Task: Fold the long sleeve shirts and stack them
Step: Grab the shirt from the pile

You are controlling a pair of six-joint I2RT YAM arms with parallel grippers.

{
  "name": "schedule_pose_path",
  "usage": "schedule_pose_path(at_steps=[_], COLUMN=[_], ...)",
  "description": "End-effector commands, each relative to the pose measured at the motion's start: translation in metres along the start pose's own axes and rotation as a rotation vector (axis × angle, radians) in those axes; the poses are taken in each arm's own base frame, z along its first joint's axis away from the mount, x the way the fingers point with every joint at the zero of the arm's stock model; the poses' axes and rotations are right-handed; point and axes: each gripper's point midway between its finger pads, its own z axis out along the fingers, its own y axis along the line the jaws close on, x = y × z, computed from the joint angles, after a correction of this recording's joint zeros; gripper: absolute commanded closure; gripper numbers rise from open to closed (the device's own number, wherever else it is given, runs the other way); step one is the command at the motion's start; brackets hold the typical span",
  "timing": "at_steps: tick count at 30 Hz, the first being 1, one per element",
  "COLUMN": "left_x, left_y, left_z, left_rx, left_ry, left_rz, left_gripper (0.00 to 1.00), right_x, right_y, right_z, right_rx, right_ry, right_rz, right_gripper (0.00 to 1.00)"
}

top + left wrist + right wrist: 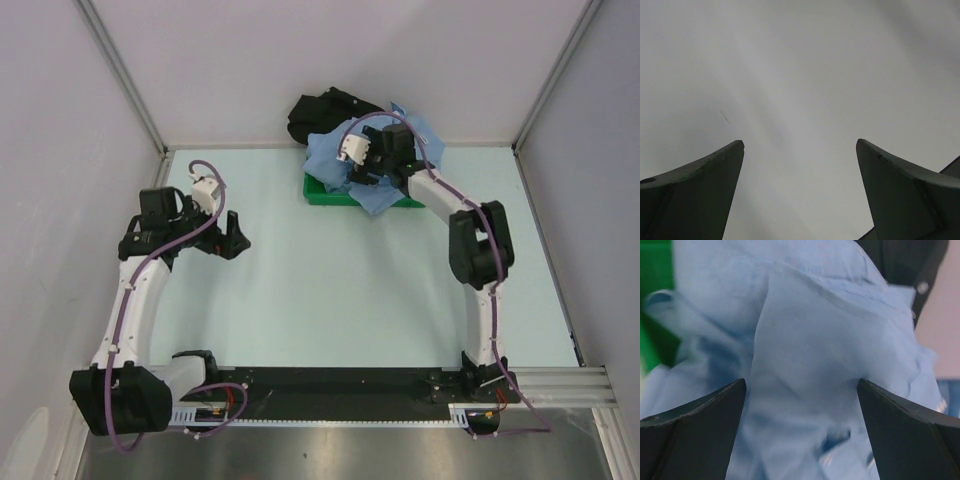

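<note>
The light blue shirt (328, 158) lies crumpled over the green tray (322, 196) at the far edge of the tabletop (330, 300), with the black shirt (322, 112) bunched just behind it. The right pincer (801, 382) is at the blue cloth, jaws apart (nothing clamped). The left pincer (800, 145), also spread wide, hangs over the tabletop's left side, well apart from the shirts.

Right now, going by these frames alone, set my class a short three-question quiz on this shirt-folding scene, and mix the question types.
1. True or false: the left gripper is holding a shirt.
2. Which one has its open jaws at the light blue shirt? A: left gripper. B: right gripper.
3. Fill in: the light blue shirt lies partly in a ___ tray.
Key: 1 false; 2 B; 3 green.
</note>
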Motion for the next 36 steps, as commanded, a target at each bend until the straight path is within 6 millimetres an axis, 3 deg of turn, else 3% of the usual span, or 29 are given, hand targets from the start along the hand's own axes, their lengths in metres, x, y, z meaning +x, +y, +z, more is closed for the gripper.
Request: schedule_pose_path(at_steps=[1, 7, 8, 11, 13, 15, 16, 17, 18, 19, 20, 23, 24, 26, 28, 33, 34, 36], left_x=[-0.005, 0.004, 0.004, 0.005, 0.003, 0.001, -0.002, -0.004, -0.006, -0.01, -0.012, -0.022, -0.024, -0.033, -0.042, -0.061, -0.067, -0.072], left_y=[-0.014, -0.02, -0.02, -0.018, -0.017, -0.016, -0.015, -0.015, -0.014, -0.015, -0.015, -0.013, -0.01, -0.01, -0.008, -0.01, -0.011, -0.013], left_z=[-0.003, -0.005, -0.005, -0.004, -0.004, -0.005, -0.006, -0.006, -0.007, -0.008, -0.009, -0.013, -0.014, -0.018, -0.024, -0.032, -0.036, -0.038], left_rx=[0.042, 0.051, 0.052, 0.044, 0.037, 0.029, 0.027, 0.024, 0.021, 0.022, 0.019, 0.003, -0.017, -0.033, -0.059, -0.07, -0.071, -0.067], left_ry=[-0.046, -0.048, -0.047, -0.048, -0.053, -0.058, -0.067, -0.073, -0.079, -0.089, -0.093, -0.115, -0.121, -0.149, -0.183, -0.23, -0.243, -0.253], left_rz=[0.006, 0.006, 0.008, 0.013, 0.019, 0.024, 0.029, 0.031, 0.031, 0.037, 0.04, 0.05, 0.042, 0.054, 0.057, 0.056, 0.059, 0.046], left_gripper=[0.01, 0.0, 0.01, 0.01, 0.01, 0.01, 0.01, 0.01, 0.01, 0.01, 0.01, 0.01, 0.01, 0.01, 0.0, 0.01, 0.0, 0.01], right_x=[-0.01, -0.003, 0.0, 0.007, 0.0, -0.007, 0.003, -0.024, -0.035, -0.039, -0.053, -0.069, -0.088, -0.101, -0.125, -0.175, -0.201, -0.221], right_y=[-0.06, -0.088, -0.084, -0.082, -0.084, -0.084, -0.066, -0.088, -0.091, -0.091, -0.099, -0.111, -0.126, -0.134, -0.151, -0.156, -0.163, -0.168], right_z=[0.034, 0.082, 0.089, 0.1, 0.09, 0.078, 0.075, 0.049, 0.036, 0.025, 0.0, -0.039, -0.065, -0.09, -0.129, -0.195, -0.222, -0.246], right_rx=[0.21, 0.31, 0.285, 0.273, 0.258, 0.269, 0.231, 0.288, 0.295, 0.296, 0.312, 0.324, 0.359, 0.365, 0.405, 0.39, 0.418, 0.436], right_ry=[-0.02, -0.05, -0.04, -0.03, -0.039, -0.065, -0.057, -0.097, -0.115, -0.121, -0.134, -0.166, -0.197, -0.217, -0.255, -0.324, -0.374, -0.414], right_rz=[-0.246, -0.344, -0.351, -0.353, -0.34, -0.303, -0.289, -0.303, -0.306, -0.289, -0.281, -0.197, -0.178, -0.103, -0.079, 0.067, 0.068, 0.109], right_gripper=[0.0, 0.0, 0.0, 0.16, 0.48, 0.95, 1.0, 1.0, 1.0, 1.0, 1.0, 1.0, 1.0, 1.0, 1.0, 1.0, 1.0, 1.0])
